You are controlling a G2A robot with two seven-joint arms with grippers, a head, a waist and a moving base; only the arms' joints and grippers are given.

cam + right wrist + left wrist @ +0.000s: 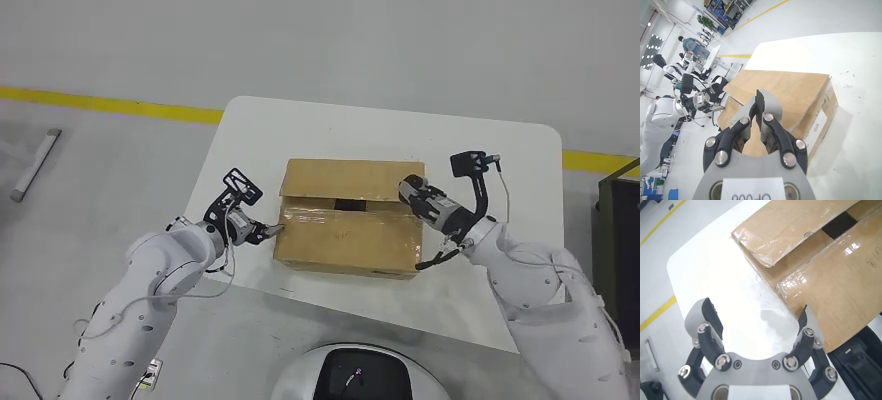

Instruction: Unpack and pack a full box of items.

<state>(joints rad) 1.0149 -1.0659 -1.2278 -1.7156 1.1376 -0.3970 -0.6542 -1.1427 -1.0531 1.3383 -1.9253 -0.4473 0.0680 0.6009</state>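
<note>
The box (350, 240) is sitting mid-counter (250, 130), its flaps (350, 180) nearly closed. It is looking stiff, slick under glossy tape (772, 251), and probably heavy if full, so the flap edges are offering the surest hold. The left pincer (755, 311) is gaping wide at the box corner nearest the counter's left edge. The right pincer (758, 98) is pinching shut on nothing above the flaps.

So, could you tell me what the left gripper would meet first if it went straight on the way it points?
Probably the cardboard box: the left gripper is open, and one of its fingers sits at the box's near corner; the other faces bare table.
</note>
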